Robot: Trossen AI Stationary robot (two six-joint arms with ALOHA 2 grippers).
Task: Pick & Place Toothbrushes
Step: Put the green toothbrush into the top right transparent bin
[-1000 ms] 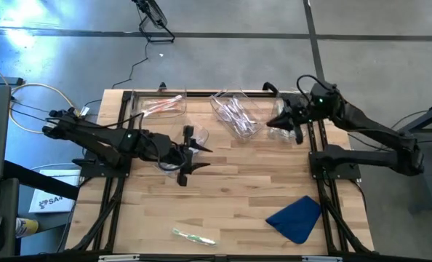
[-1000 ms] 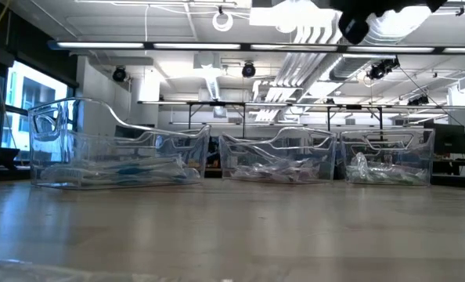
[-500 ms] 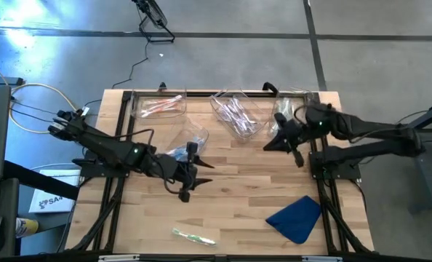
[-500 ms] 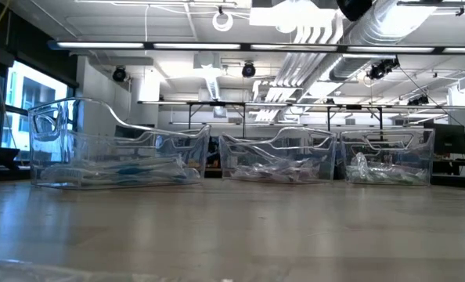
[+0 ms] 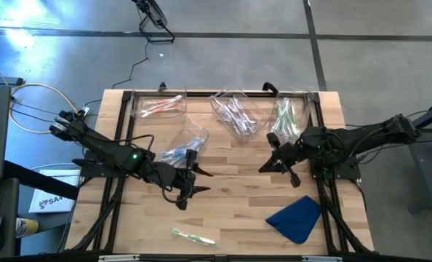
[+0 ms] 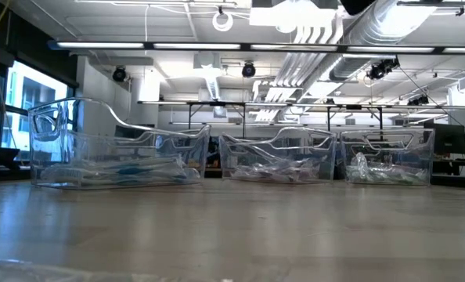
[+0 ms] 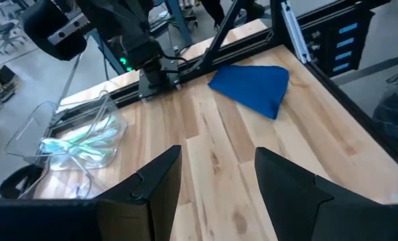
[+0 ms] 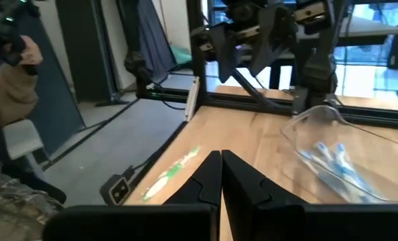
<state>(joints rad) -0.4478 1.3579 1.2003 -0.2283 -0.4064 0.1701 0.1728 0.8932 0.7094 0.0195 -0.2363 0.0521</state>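
Left gripper [image 5: 188,182], fingers spread and empty, and right gripper [image 5: 277,161], clenched on nothing, above the table [image 5: 230,196]; one toothbrush [image 5: 193,236] lies near the front edge, the others in clear bins [image 5: 235,114].

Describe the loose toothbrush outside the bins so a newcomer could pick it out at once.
Start at the wooden table in the high view and go to its near edge, opposite the row of clear bins. The toothbrush lies there alone on bare wood, left of the blue cloth. It is green and white, and the only one outside a bin.
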